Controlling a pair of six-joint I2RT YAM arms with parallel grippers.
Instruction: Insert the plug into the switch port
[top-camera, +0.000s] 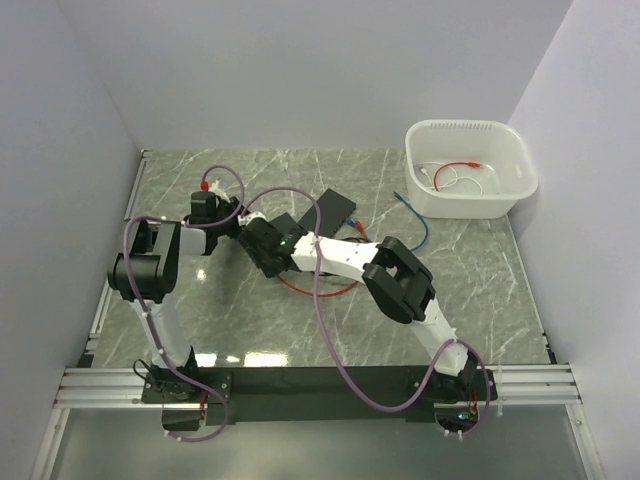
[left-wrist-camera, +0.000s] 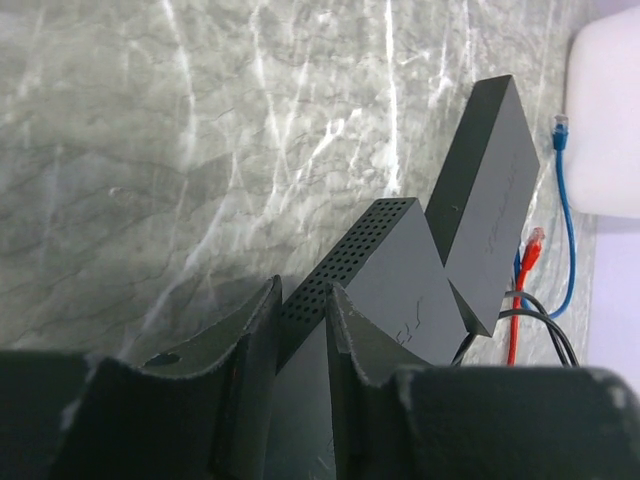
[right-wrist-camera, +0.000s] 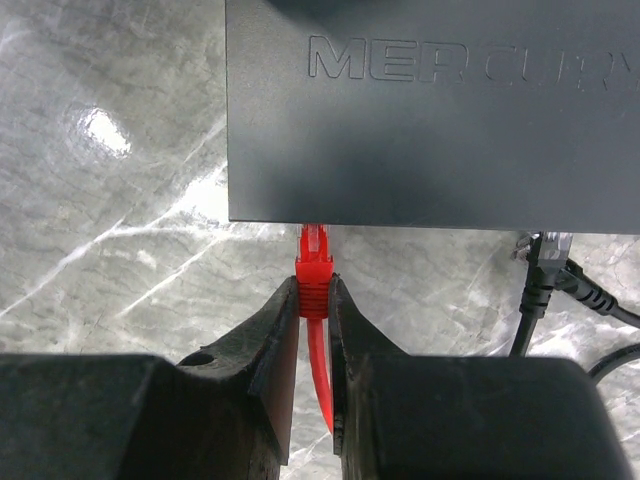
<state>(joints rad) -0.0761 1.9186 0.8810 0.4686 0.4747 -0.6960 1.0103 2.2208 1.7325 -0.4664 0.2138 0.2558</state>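
Mid-table, the switch (left-wrist-camera: 395, 270) lies beside a second switch (left-wrist-camera: 490, 180). Bare marble table (top-camera: 480, 290) spreads toward the left wall and the near edge, and a white bin (top-camera: 470, 207) fills the far right corner. The left gripper (left-wrist-camera: 303, 300) is closing on the switch's perforated corner, its fingers (left-wrist-camera: 250, 330) narrowly parted. The right gripper (right-wrist-camera: 313, 300) pinches the red plug (right-wrist-camera: 313, 272), fingers nearly together on its sides. The plug's long axis runs straight out from the fingers, with its tip pointing at the switch's edge and meeting it. Whether it sits in a port cannot be told.
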